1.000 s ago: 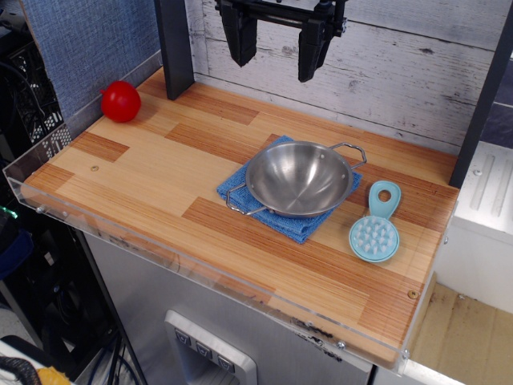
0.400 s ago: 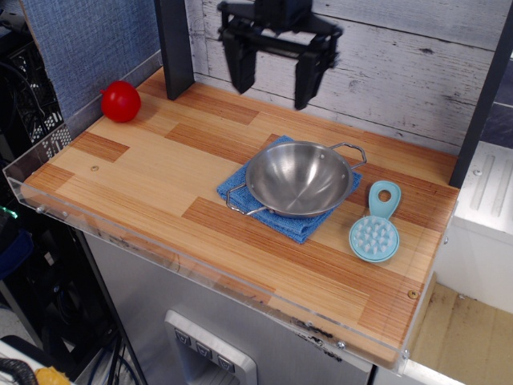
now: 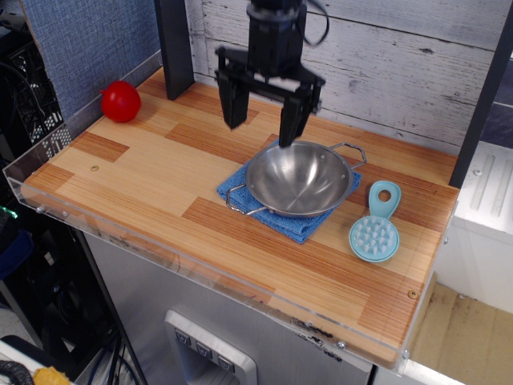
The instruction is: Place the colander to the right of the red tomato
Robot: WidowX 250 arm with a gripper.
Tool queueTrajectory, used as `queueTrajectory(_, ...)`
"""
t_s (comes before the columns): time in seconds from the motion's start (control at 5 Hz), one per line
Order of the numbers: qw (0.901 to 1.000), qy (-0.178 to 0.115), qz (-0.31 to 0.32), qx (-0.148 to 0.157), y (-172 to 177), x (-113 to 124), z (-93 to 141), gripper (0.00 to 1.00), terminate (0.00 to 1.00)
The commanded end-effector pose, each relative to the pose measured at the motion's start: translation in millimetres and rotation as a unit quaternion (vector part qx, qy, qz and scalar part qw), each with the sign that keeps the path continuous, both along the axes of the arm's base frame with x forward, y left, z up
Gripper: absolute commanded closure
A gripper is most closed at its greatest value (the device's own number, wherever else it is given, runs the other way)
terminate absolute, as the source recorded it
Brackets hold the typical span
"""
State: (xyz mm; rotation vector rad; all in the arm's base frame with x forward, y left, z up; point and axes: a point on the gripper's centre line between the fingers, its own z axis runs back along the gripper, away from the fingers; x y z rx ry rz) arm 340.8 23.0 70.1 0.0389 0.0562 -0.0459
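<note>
Colander (image 3: 300, 178): you see it sitting upright on a blue cloth (image 3: 276, 208) near the middle of the wooden tabletop (image 3: 152, 180), its two wire loop handles pointing to the back right and front left.
Red tomato (image 3: 121, 101): you find it at the far left back corner of the tabletop, well apart from the colander.
Gripper (image 3: 262, 124): your black two-finger hand hangs spread wide above the board, holding nothing; its right finger (image 3: 292, 124) hovers just over the colander's back-left rim, and you cannot tell whether it touches.
Brush (image 3: 375, 233): a light-blue round scrubbing brush lies just to the right of the cloth, handle pointing toward the back wall.
</note>
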Motion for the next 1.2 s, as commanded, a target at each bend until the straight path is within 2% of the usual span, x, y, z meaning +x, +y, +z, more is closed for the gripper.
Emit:
queueTrajectory(0.0, 0.9998, 0.019, -0.005, -0.003, -0.8, 7.5, -10.1, 0.00, 0.00)
queueTrajectory(1.0, 0.9989, 0.046, -0.001, 0.000, -2.2, 7.9, -25.1, 0.00, 0.00)
